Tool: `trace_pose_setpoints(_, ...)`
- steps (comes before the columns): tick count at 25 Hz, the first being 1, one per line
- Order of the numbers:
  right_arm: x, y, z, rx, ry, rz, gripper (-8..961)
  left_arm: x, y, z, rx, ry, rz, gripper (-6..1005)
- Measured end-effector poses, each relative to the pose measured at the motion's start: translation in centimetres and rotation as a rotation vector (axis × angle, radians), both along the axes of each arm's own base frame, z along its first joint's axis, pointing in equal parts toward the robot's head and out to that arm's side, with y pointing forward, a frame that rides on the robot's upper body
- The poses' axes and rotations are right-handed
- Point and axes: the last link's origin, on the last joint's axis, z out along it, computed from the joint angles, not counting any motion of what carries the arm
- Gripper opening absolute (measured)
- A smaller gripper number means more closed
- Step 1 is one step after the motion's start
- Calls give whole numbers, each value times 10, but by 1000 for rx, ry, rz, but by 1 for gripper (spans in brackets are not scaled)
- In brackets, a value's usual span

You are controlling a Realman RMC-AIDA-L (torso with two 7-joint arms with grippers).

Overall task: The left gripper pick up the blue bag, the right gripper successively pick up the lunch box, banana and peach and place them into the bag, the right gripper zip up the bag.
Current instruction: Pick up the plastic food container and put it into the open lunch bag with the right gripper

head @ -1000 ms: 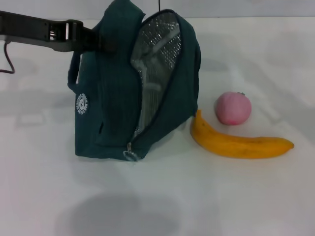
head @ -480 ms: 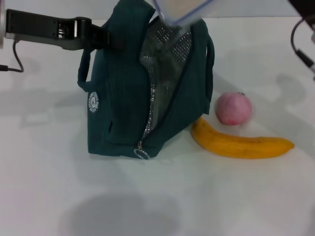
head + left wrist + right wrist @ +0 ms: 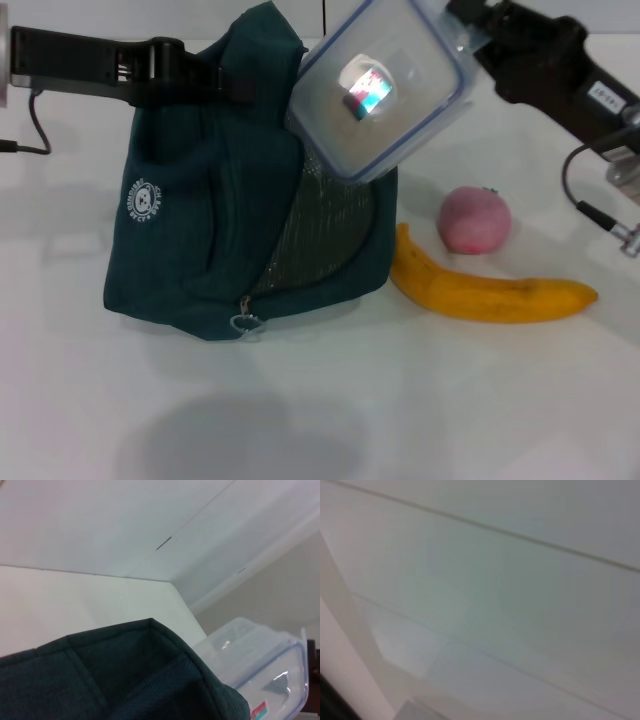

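The blue bag [image 3: 200,230] stands on the white table, its side flap unzipped and silver lining showing. My left gripper [image 3: 222,82] is shut on the bag's top edge, reaching in from the left. A clear lunch box [image 3: 378,88] with a blue rim hangs tilted over the bag's open side, held at its far corner by my right gripper [image 3: 466,28]. The banana [image 3: 490,292] lies on the table right of the bag, with the pink peach [image 3: 474,220] just behind it. In the left wrist view the bag's fabric [image 3: 125,680] and the lunch box [image 3: 265,675] show.
The bag's zipper pull [image 3: 243,322] hangs at its lower front. Cables [image 3: 590,205] trail from the right arm at the far right. The white table [image 3: 400,400] stretches in front of the bag and fruit. The right wrist view shows only a pale wall.
The right arm has come in from the upper right, bringing the lunch box down over the bag's opening. The bag has shifted left and slumped wider. Banana and peach have not moved.
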Motion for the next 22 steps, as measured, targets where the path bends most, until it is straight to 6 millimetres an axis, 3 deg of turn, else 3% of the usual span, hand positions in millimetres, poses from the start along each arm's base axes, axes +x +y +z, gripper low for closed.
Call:
trace_pose_setpoints(14,-17,8,-16,-21,-91,52,119,3,-6,-4,-36,-70,-8,34)
trace_pose_setpoints(22,-24,13,-38,-70,-209,46,123,0,-8,-5,-56,-102,5,34)
